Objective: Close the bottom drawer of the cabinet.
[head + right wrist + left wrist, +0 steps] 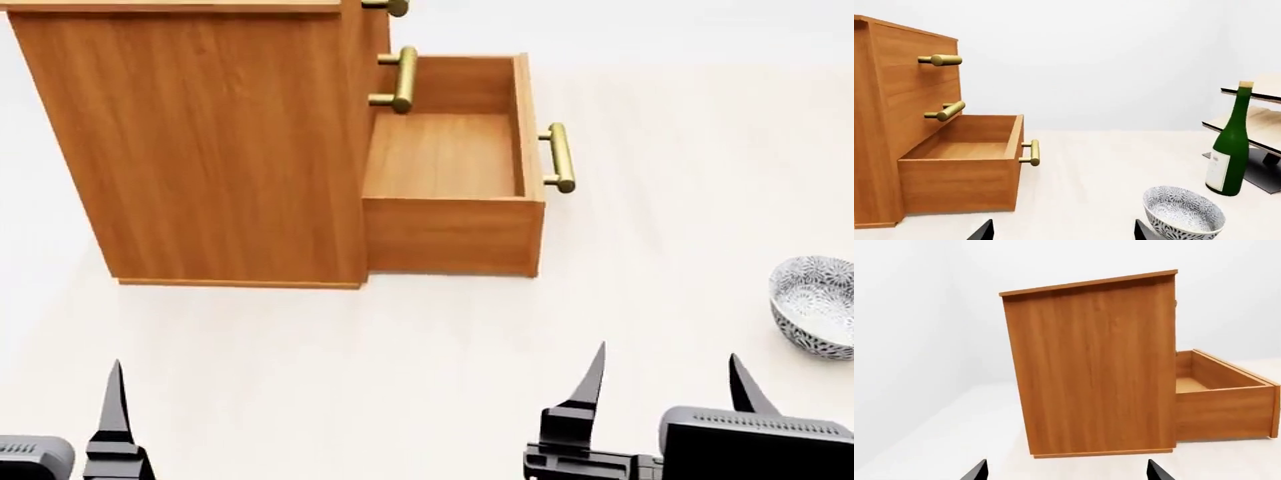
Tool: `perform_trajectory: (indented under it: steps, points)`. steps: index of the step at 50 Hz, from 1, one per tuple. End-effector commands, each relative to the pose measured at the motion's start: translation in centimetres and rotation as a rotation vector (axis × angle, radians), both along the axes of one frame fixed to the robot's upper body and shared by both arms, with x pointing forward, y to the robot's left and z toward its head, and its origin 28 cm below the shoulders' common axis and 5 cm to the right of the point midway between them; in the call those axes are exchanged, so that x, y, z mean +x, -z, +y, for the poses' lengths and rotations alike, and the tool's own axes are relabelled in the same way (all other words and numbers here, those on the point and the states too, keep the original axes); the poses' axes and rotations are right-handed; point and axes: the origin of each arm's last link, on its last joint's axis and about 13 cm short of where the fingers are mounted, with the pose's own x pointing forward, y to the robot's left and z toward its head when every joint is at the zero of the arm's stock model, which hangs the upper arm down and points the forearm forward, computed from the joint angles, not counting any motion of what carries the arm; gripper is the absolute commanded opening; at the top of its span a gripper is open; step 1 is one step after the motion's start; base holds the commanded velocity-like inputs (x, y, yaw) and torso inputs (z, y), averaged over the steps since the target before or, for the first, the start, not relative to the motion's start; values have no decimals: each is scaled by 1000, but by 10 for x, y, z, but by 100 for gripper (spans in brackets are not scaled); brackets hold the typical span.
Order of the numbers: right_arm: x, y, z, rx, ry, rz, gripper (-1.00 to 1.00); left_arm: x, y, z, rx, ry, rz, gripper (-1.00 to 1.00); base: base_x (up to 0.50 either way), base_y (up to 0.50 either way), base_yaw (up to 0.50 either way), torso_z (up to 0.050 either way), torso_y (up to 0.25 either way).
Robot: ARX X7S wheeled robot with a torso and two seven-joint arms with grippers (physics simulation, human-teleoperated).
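The orange-brown cabinet stands at the back left of the pale surface. Its bottom drawer is pulled far out and is empty; its brass bar handle is on the front. The drawer also shows in the right wrist view and the left wrist view. The two upper drawers are shut. My right gripper is open and empty, in front of the drawer and apart from it. My left gripper is open and empty, facing the cabinet's side.
A patterned white bowl sits at the right, close to my right gripper, and also shows in the right wrist view. A green bottle stands by a pale wood rack with black base further right.
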Motion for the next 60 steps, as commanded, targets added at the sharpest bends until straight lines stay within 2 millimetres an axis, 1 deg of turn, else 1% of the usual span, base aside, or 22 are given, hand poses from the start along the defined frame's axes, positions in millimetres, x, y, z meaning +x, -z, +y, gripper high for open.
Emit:
perform_trajectory:
  steps: [1, 21, 37, 41, 43, 46, 48, 50, 51, 54, 55, 60]
  points:
    - [0, -3, -1, 21, -13, -7, 100, 0, 0, 0, 4, -3, 1, 100, 500, 90, 0, 0, 0]
    - [0, -4, 0, 23, -11, -14, 100, -1, -1, 0, 9, -15, -3, 100, 500, 88, 0, 0, 0]
    - [1, -4, 0, 16, 3, 3, 100, -3, 4, -1, 15, -14, 11, 100, 499, 87, 0, 0, 1]
    - [-1, -8, 0, 36, -26, 14, 100, -4, 3, -1, 15, -18, 12, 100, 0, 0, 0, 0, 0]
    - [1, -11, -1, 4, 19, 5, 100, -5, 4, -1, 12, -16, 13, 100, 0, 0, 0, 0, 0]
    - [0, -23, -2, -10, 18, -7, 100, -6, 4, -1, 11, -12, 13, 100, 0, 0, 0, 0, 0]
    - [1, -40, -3, -36, 23, -29, 100, -7, 4, -1, 8, -9, 12, 100, 0, 0, 0, 0, 0]
    - [4, -48, -5, -49, 33, -36, 100, -8, 4, -1, 7, -7, 12, 100, 0, 0, 0, 0, 0]
    - [6, -58, -8, -83, 39, -61, 100, -9, 5, -1, 4, -6, 12, 100, 0, 0, 0, 0, 0]
    - [12, -71, -12, -112, 48, -78, 100, -10, 7, -1, 3, -5, 15, 100, 0, 0, 0, 0, 0]
    - [16, -80, -15, -116, 48, -81, 100, -11, 7, -1, 1, -5, 16, 100, 0, 0, 0, 0, 0]
    - [28, -102, -27, -183, 77, -110, 100, -11, 8, -1, 2, -3, 18, 100, 0, 0, 0, 0, 0]
